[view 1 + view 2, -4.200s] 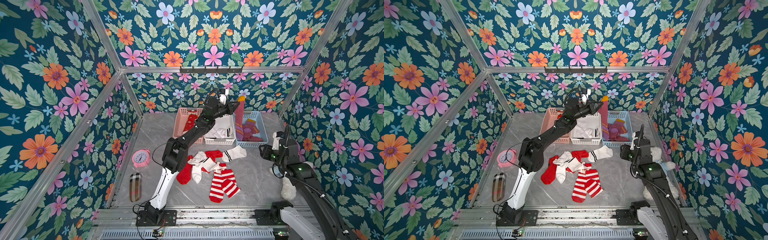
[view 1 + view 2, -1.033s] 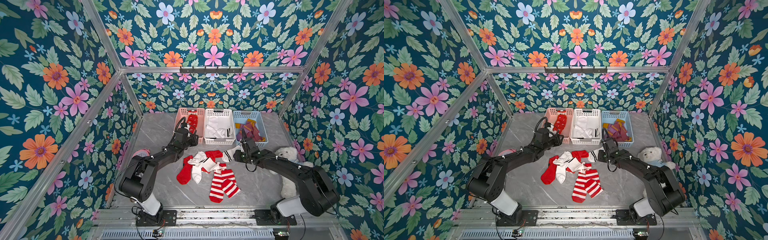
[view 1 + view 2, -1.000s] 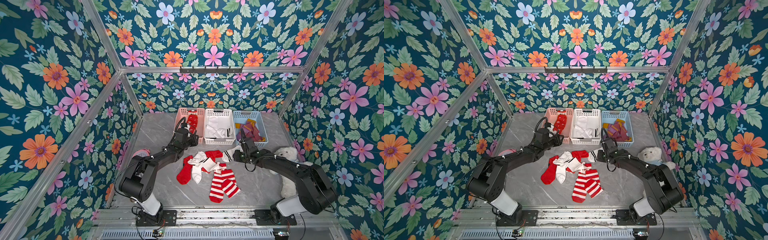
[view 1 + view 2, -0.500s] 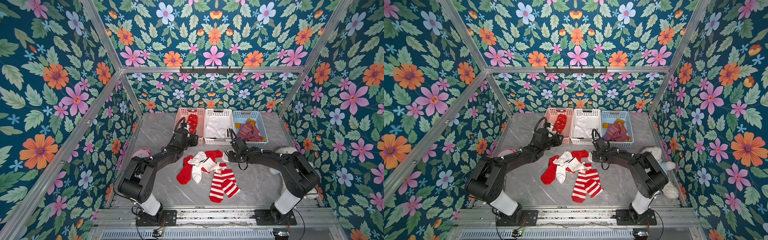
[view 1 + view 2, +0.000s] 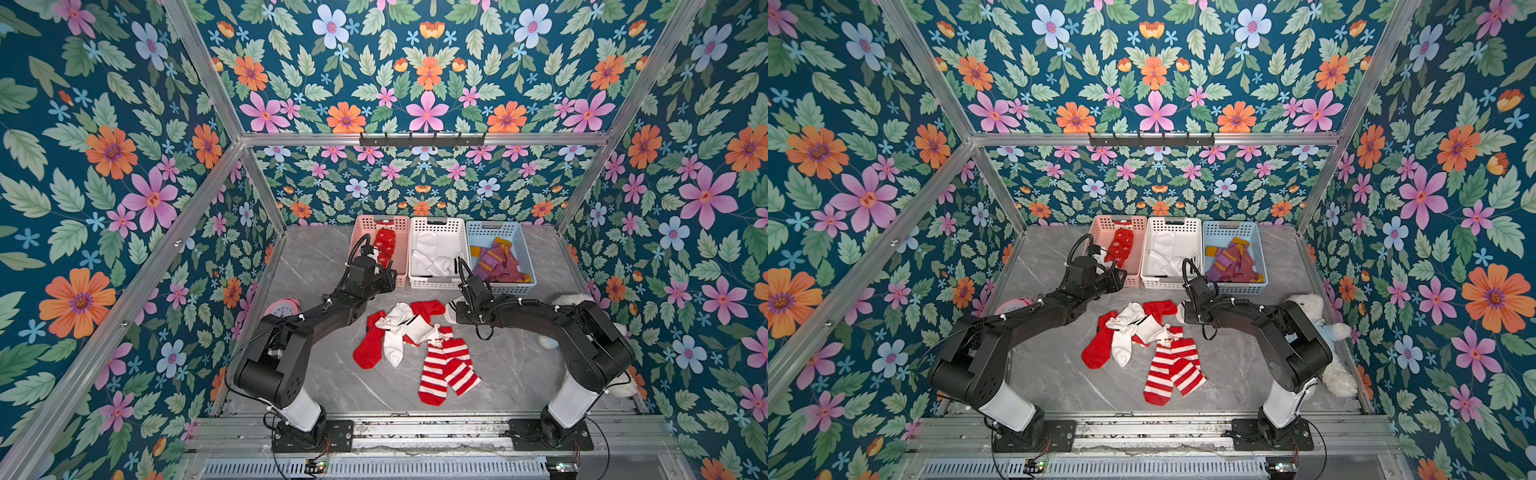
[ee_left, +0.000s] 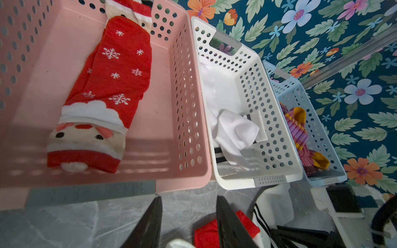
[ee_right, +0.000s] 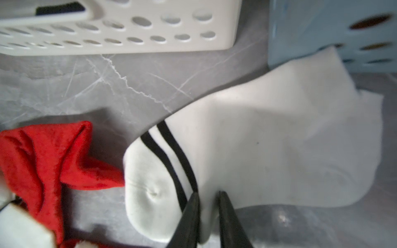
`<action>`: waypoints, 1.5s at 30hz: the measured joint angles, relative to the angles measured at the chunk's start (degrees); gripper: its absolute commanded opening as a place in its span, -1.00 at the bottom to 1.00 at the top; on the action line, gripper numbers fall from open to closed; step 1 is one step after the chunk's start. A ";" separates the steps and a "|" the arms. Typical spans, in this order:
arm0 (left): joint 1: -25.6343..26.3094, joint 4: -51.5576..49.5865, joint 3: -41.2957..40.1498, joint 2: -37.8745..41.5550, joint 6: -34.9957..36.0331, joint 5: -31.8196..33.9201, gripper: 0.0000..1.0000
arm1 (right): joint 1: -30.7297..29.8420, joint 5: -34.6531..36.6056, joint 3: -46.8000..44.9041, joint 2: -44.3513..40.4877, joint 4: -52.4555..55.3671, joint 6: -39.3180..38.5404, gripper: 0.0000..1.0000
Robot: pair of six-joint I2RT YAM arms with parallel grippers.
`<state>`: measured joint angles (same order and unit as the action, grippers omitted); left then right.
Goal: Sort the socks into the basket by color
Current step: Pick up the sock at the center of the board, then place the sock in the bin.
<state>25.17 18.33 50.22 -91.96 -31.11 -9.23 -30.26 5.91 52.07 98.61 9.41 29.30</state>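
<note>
The tabletop [image 5: 511, 370] is smooth, stone-look grey with a faint sheen. The pink basket [image 6: 189, 107], white basket [image 6: 253, 85] and blue basket [image 6: 297, 94] are perforated plastic, satin rather than glossy. The red sock [image 7: 43, 154] is fleecy cloth (almost velvety), the white sock [image 7: 279, 139] a fine flat knit, the purple sock [image 6: 297, 133] ribbed. The fingers [image 7: 187, 225] are matt black. The frame [image 5: 291, 138] is brushed metal; the bear [image 5: 1308, 303] is plush.

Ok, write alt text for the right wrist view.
The right end effector pinches the edge of a white sock with two black bands, lying on the grey marble table. A crumpled red sock meets its banded end; a white basket and a blue basket stand just beyond.
</note>
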 measured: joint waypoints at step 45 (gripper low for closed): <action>-0.02 -0.37 -8.46 9.22 -1.57 0.76 -0.09 | 4.13 -2.86 37.97 5.88 10.95 -12.94 -0.86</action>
<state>25.15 17.96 41.76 -82.74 -32.69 -8.47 -26.13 3.05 90.04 104.49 20.36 16.36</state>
